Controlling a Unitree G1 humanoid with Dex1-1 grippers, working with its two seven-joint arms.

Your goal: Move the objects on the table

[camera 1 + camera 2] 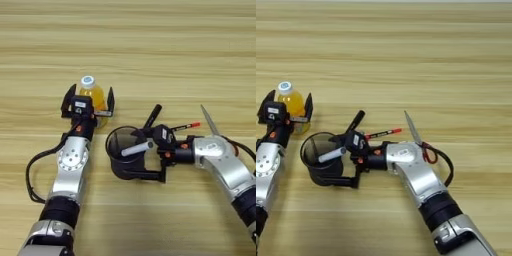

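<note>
Left gripper (88, 100) spread wide, straddling the orange-juice bottle (92, 95) upright on the table (150, 45); looks set to close; right gripper (146, 161) sits open at the black cup (125, 155) holding the grey marker (136, 148); next, lift

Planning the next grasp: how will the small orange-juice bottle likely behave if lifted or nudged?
The juice bottle stands upright between the left tool's open fingers. It looks nearly full, so probably heavy for its size. It is taller than wide, so a high nudge may tip it. Its smooth round body could then roll.
</note>
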